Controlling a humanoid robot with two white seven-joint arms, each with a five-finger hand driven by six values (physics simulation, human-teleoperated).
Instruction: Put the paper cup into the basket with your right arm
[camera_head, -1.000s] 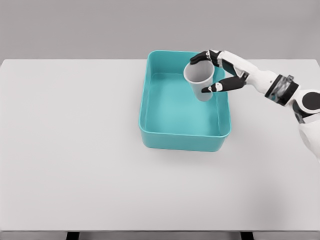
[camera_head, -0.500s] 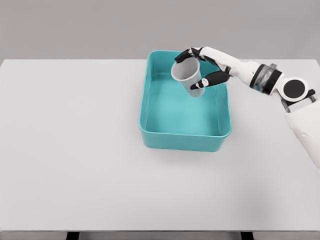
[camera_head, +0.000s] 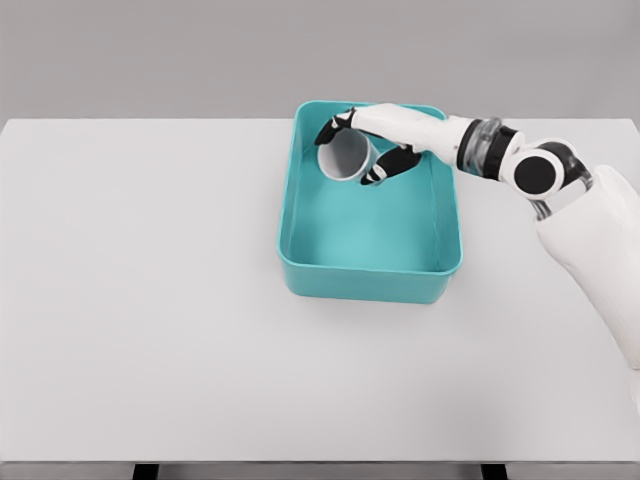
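**Cup held over the far end of the basket**

The white table (camera_head: 150, 300) fills most of the head view, and the teal basket (camera_head: 370, 285) sits on it a little right of the middle, toward the far edge. The basket is a rectangular tub with rounded corners and an open top.

The right arm (camera_head: 560, 200) comes in from the right of the basket and reaches across its right rim, with the forearm stretched over the far right corner. The right hand (camera_head: 385, 135) lies over the far part of the basket, above the inside rather than the rim.

The paper cup (camera_head: 343, 157) is in that hand, tipped on its side so that its open mouth faces the near left of the basket. It lies within the basket's outline, close to the far wall and left of the hand's palm. Whether it touches the basket floor cannot be told.

The fingers (camera_head: 330, 125) are wrapped around the cup: the dark-tipped ones curl over its far upper edge, while the thumb (camera_head: 385, 168) presses against its near right side, so the cup sits between them.
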